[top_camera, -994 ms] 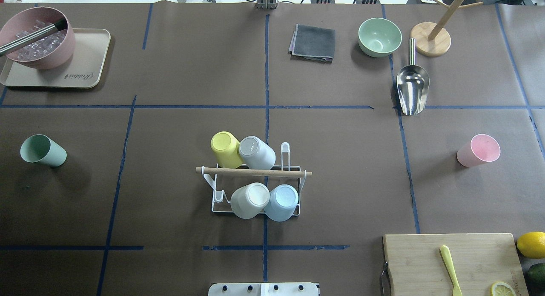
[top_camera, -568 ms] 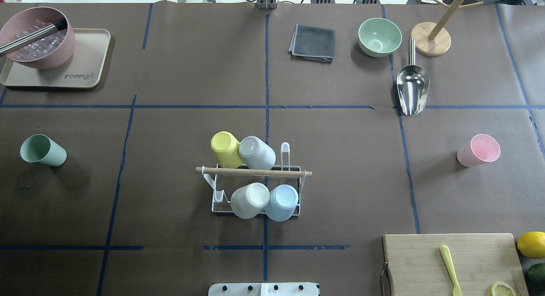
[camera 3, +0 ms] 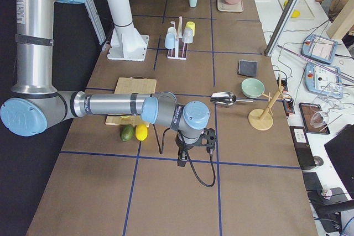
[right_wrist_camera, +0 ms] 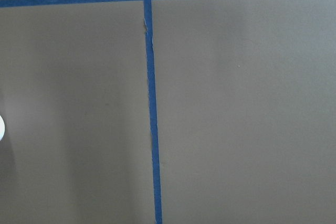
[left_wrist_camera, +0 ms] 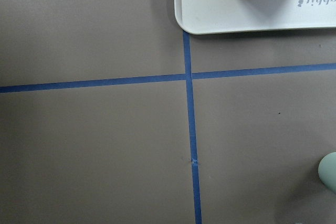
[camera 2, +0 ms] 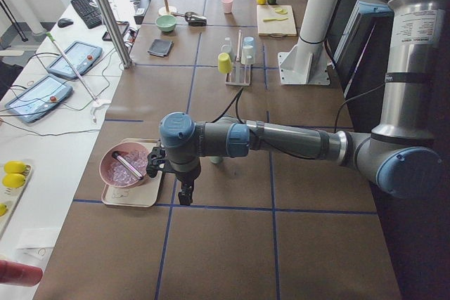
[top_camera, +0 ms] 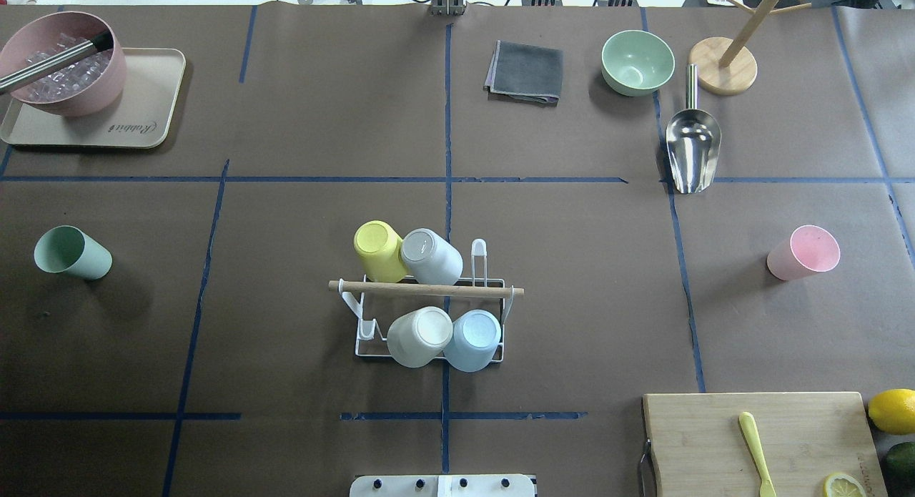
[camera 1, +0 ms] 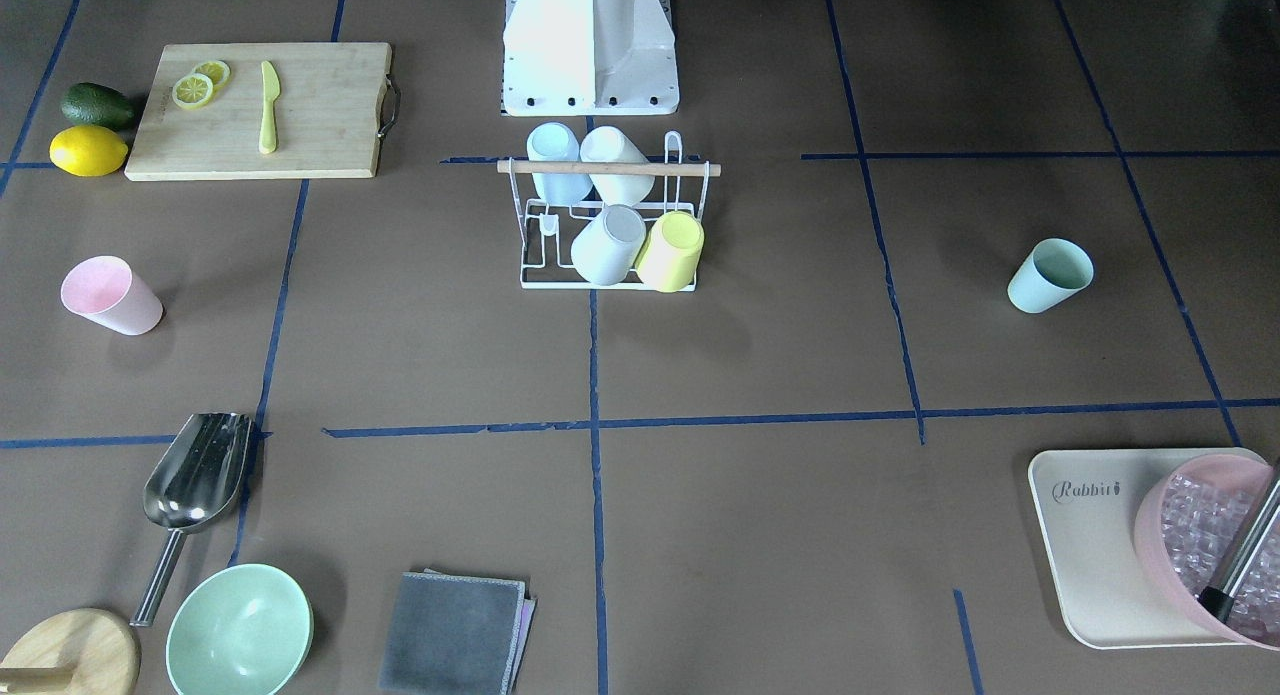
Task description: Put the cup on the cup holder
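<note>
While the mint-green plastic cup (top_camera: 71,252) and pink plastic cup (top_camera: 803,252) sit on the tabletop (top_camera: 572,304) well apart from the white wire cup holder (top_camera: 493,291), its four racked cups (top_camera: 420,335) invite knocks; left fingers (camera 2: 185,196) and right fingers (camera 3: 180,162) both gape.

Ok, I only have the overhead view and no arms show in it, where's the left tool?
Observer: Exterior left view has the left tool pointing down over the table, by a corner of the tray.
Operator: And the right tool?
Observer: Exterior right view shows the right tool hanging over bare table just past the lemon and avocado.
Operator: Is a cup near either?
Observer: The left wrist view catches an edge of the green cup at its lower right.
</note>
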`<action>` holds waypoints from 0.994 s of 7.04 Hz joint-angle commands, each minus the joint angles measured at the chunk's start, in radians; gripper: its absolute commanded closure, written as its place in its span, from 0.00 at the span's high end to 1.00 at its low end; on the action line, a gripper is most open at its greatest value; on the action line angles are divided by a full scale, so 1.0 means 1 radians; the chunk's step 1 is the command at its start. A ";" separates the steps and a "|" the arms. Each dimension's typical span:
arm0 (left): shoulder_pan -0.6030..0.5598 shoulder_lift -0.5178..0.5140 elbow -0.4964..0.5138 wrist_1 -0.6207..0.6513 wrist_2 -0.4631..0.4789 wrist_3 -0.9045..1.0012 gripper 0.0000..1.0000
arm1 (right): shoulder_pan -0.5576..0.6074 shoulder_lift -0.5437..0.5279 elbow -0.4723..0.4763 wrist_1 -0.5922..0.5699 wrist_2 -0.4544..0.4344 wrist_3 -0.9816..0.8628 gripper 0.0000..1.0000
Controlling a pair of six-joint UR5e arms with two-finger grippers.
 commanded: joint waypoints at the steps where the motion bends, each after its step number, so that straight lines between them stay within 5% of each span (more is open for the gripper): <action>1: 0.012 -0.001 -0.035 0.026 -0.003 0.000 1.00 | -0.030 0.055 -0.007 -0.017 0.064 0.051 1.00; 3: 0.044 -0.051 -0.131 0.176 -0.001 0.000 1.00 | -0.113 0.188 -0.047 -0.180 0.061 0.051 1.00; 7: 0.179 -0.171 -0.143 0.335 0.000 -0.001 1.00 | -0.212 0.548 -0.400 -0.396 0.050 0.033 1.00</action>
